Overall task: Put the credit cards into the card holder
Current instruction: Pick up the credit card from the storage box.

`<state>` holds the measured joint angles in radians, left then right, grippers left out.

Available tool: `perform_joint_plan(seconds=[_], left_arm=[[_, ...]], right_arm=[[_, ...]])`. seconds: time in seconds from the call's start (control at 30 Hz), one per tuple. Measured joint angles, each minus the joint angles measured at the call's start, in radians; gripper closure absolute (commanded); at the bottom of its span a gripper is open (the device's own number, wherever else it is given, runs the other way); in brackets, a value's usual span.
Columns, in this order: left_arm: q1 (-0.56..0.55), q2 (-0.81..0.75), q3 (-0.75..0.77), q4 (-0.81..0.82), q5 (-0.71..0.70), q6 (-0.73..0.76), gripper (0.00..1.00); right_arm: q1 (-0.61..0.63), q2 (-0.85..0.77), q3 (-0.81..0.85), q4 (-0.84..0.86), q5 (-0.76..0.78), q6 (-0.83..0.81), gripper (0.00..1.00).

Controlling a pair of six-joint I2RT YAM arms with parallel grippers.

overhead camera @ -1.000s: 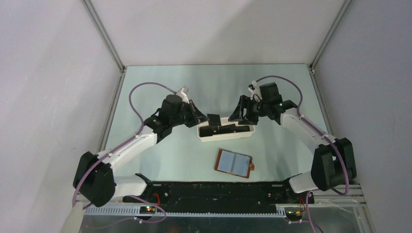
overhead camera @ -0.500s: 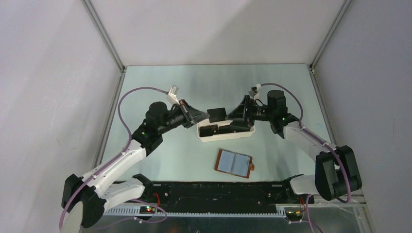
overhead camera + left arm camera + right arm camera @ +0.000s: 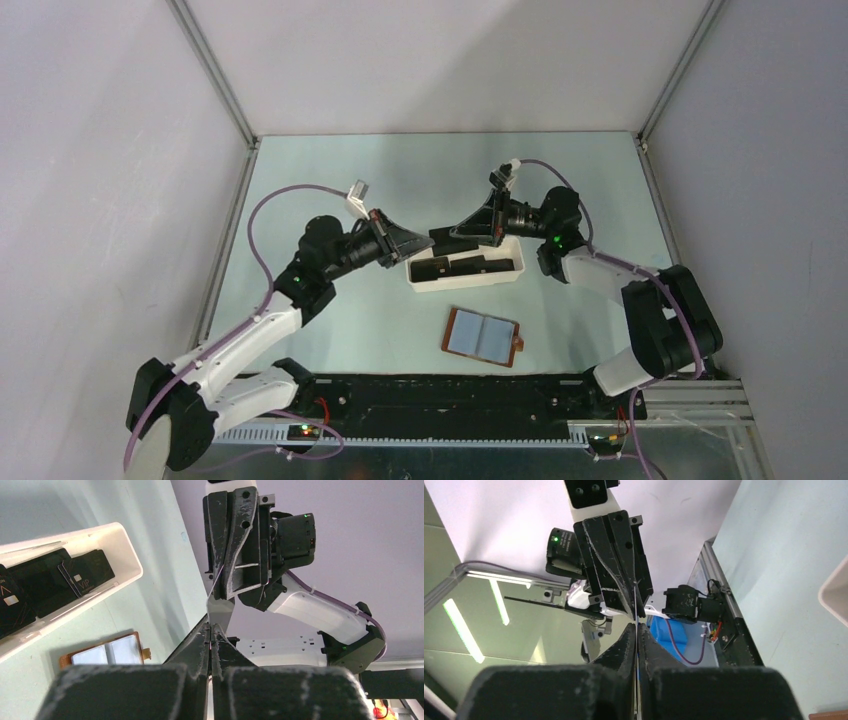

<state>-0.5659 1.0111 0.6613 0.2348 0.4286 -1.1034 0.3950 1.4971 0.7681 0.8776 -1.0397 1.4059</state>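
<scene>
Sticking out past closed left end effector [image 3: 210,627], apparently: credit card [image 3: 443,238].

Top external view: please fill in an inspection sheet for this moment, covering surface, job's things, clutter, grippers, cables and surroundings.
Surface: pale green table.
Job's things: card holder lies open and flat, nearer the arm bases than the white tray; held card is in the air over the tray's left end; spare cards lie in the tray.
Clutter: nothing seen.
Grippers: left gripper and right gripper are both shut on the held card, from opposite sides.
Cables: purple cables loop along each arm, away from the card.
Surroundings: plain walls, metal frame posts.
</scene>
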Motion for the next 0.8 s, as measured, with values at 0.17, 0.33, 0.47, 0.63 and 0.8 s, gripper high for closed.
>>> perform_joint_plan(seconds=[0.17,0.33,0.47,0.63,0.8], left_arm=[[0.000,-0.005,-0.002,0.019,0.005,0.000,0.32],[0.002,-0.018,-0.010,-0.008,0.001,0.049,0.16],[0.002,-0.008,0.002,-0.095,0.024,0.154,0.16],[0.003,0.072,0.063,-0.191,0.195,0.303,0.17],[-0.014,0.138,0.126,-0.221,0.385,0.375,0.19]], right_arm=[[0.005,0.018,-0.002,0.068,-0.020,0.058,1.00],[-0.018,-0.063,0.016,-0.205,-0.055,-0.137,1.00],[-0.032,-0.130,0.140,-0.682,-0.064,-0.477,1.00],[-0.030,-0.169,0.238,-1.152,-0.073,-0.841,1.00],[0.005,-0.180,0.238,-1.474,-0.080,-1.069,1.00]])
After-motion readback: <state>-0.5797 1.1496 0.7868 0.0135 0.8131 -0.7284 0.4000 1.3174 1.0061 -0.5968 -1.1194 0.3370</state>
